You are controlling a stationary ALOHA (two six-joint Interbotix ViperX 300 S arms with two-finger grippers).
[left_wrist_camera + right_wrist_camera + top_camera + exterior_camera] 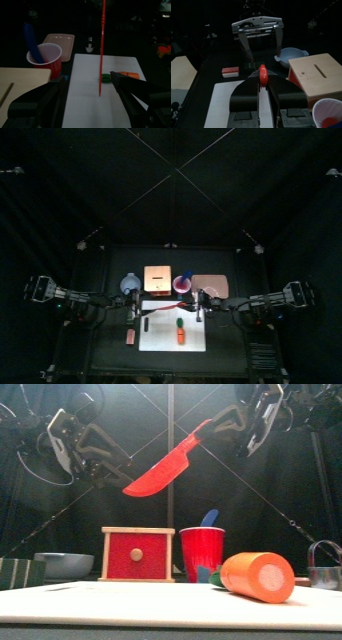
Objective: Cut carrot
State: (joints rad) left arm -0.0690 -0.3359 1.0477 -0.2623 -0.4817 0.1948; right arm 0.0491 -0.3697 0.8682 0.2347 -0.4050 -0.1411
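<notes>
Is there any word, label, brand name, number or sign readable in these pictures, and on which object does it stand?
None: no view shows readable text. The red cup, wooden box, white board, red knife and carrot show no readable marks.

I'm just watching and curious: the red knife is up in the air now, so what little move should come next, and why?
Probably lower the red knife toward the carrot. The right gripper holds its handle high above the white cutting board, where the carrot lies uncut. The left gripper hangs open beside the blade, gripping nothing.
</notes>
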